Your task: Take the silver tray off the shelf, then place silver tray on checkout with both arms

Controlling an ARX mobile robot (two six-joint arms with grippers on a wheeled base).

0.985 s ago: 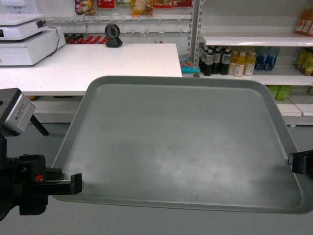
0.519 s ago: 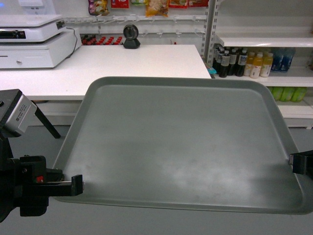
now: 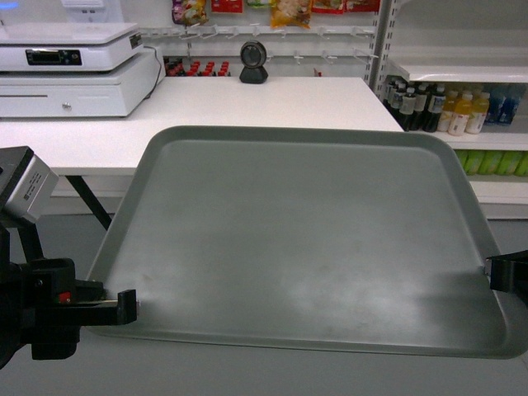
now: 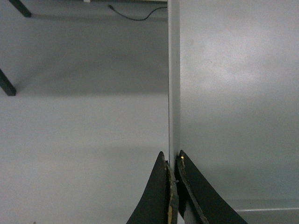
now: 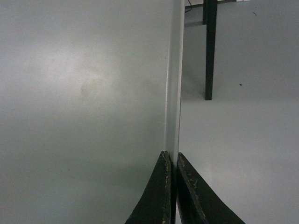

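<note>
Left gripper: the black mechanical left gripper (image 3: 128,307), with a silver-grey box module and a small red mark, sat at the lower left of the head view, clenched on the tray's left rim; in the left wrist view its two dark fingers (image 4: 161,196) pinched the thin edge between them.
Cash register: a white boxy cash register (image 3: 70,78) stood in the upper left of the head view, on the counter.
Tray: the large flat rectangular matte grey-green silver tray (image 3: 305,239), with rounded corners and a low raised rim, filled the middle of the head view, held in the air above grey floor, in front of the counter and not touching it.
Checkout: the wide plain white flat checkout countertop (image 3: 247,107) ran across the upper part of the head view, behind the tray's far edge.
Scanner: a small black round-headed scanner (image 3: 253,62) stood at the counter's back edge, top centre.
Shelf: the glossy white metal shelf (image 3: 462,73) was at the upper right, with bottles (image 3: 437,111) on the board below it.
Right gripper: the black right gripper (image 3: 503,272) showed only partly at the right edge of the head view, on the tray's right rim; in the right wrist view its fingers (image 5: 161,196) were closed on that edge.
</note>
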